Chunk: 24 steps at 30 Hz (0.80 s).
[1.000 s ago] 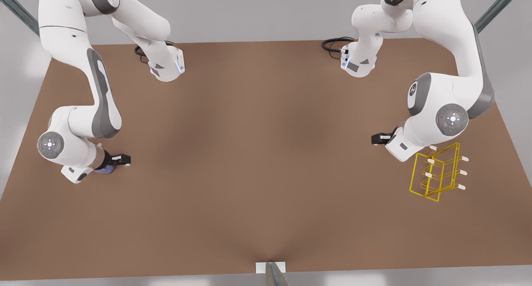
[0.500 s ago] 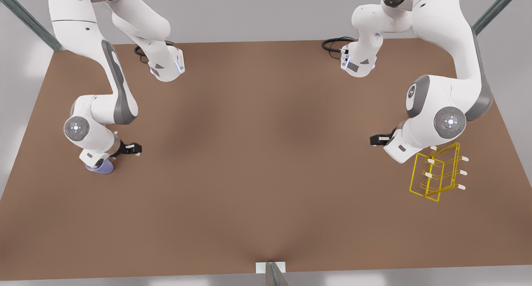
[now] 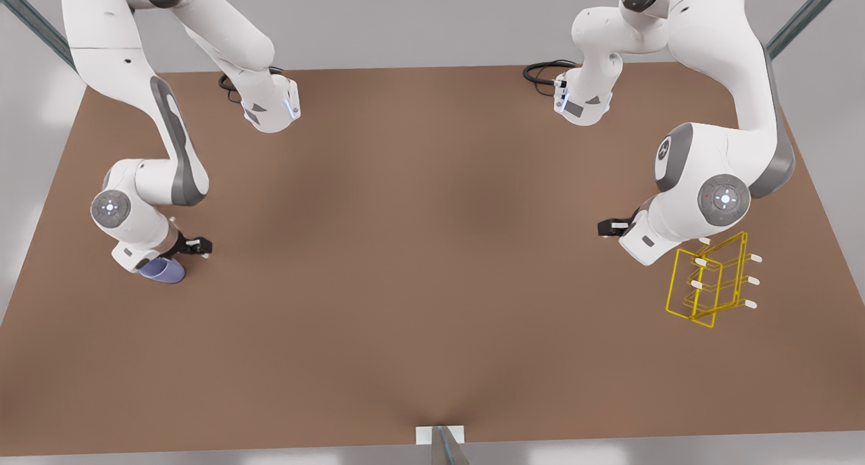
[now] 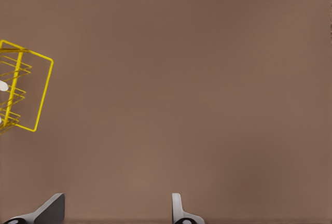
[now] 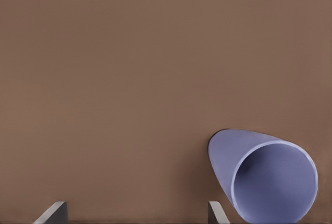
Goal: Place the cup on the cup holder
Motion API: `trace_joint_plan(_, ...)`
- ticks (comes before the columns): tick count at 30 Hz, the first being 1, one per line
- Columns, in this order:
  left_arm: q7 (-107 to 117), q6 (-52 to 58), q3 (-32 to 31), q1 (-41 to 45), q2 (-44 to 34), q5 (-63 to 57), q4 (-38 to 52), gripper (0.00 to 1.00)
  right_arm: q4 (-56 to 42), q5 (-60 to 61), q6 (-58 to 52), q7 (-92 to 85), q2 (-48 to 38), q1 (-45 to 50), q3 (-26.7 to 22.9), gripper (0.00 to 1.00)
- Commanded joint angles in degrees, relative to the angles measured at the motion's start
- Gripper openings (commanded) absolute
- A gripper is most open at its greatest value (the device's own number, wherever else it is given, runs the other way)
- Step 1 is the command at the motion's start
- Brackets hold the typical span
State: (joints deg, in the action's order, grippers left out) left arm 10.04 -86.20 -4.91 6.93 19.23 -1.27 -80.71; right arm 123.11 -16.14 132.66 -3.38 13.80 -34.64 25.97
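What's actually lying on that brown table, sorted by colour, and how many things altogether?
Lavender-blue: 1, the cup, beside the open right gripper.
Yellow: 1, the cup holder, near the open left gripper.
Total: 2.

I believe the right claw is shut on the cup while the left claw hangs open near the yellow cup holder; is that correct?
Not quite: the right claw is open, and the cup sits beside it, outside its fingers, as the right wrist view shows. The left claw does hang open near the yellow cup holder.
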Motion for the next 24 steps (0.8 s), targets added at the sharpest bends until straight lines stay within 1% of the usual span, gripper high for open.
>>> trace_joint_plan(1, 0.4, 0.2, 0.0, 0.0, -0.1, 0.0, 0.0, 1.00, 0.1, -2.8, 2.1, -0.1, 0.3, -1.7, 1.5, 1.00)
trace_joint_plan(8, 0.3, 0.3, -0.1, 0.6, 0.0, 0.1, -0.4, 1.00, -0.6, -5.6, 3.3, -1.9, 1.6, -4.8, 1.8, 1.00)
trace_joint_plan(9, 0.1, 2.0, -0.6, 1.5, 0.1, 1.7, -0.5, 1.00, -0.6, -6.1, 3.6, -4.0, 1.7, -6.1, 2.3, 1.00)
trace_joint_plan(10, 0.2, 4.1, -2.9, 1.5, 0.0, 3.4, -0.1, 1.00, -0.6, -6.2, 5.2, -4.4, 2.7, -8.2, 3.6, 1.00)
trace_joint_plan(11, 0.3, 6.9, -6.2, 1.9, -0.2, 2.8, -0.1, 1.00, -0.6, -7.0, 6.2, -4.4, 4.0, -11.7, 7.1, 1.00)
trace_joint_plan(13, 0.8, 8.3, -6.8, 3.7, -0.4, 1.2, -0.1, 1.00, -0.6, -7.2, 6.8, -4.8, 4.7, -12.8, 8.0, 1.00)
trace_joint_plan(14, 0.9, 8.9, -7.4, 5.4, -0.5, -2.8, -0.1, 1.00, -0.6, -7.3, 7.0, -8.0, 4.7, -12.9, 8.1, 1.00)
trace_joint_plan(18, 3.4, 8.4, -7.5, 5.5, -0.2, -2.3, 0.6, 1.00, -0.6, -7.3, 8.0, -10.5, 5.4, -14.8, 10.2, 1.00)
trace_joint_plan(19, 7.3, 8.0, -7.5, 5.4, 0.0, -2.3, 2.4, 1.00, -0.5, -7.3, 8.3, -10.5, 5.7, -14.9, 10.2, 1.00)
trace_joint_plan(21, 10.3, 4.5, -7.0, 4.6, 0.4, -2.8, 3.5, 1.00, -0.4, -7.3, 8.8, -10.7, 6.4, -15.6, 10.5, 1.00)
trace_joint_plan(22, 10.6, 2.3, -6.6, 4.2, 1.6, -2.8, 3.4, 1.00, -0.4, -7.3, 9.4, -10.7, 6.7, -16.2, 10.6, 1.00)
trace_joint_plan(23, 10.6, 2.3, -6.6, 2.4, 3.5, -2.2, 3.5, 1.00, -0.3, -7.3, 9.5, -10.5, 6.8, -16.3, 10.6, 1.00)
trace_joint_plan(24, 10.5, 2.4, -6.6, 1.2, 3.7, -1.9, 3.6, 1.00, -0.3, -7.4, 9.5, -10.4, 7.1, -16.6, 10.6, 1.00)
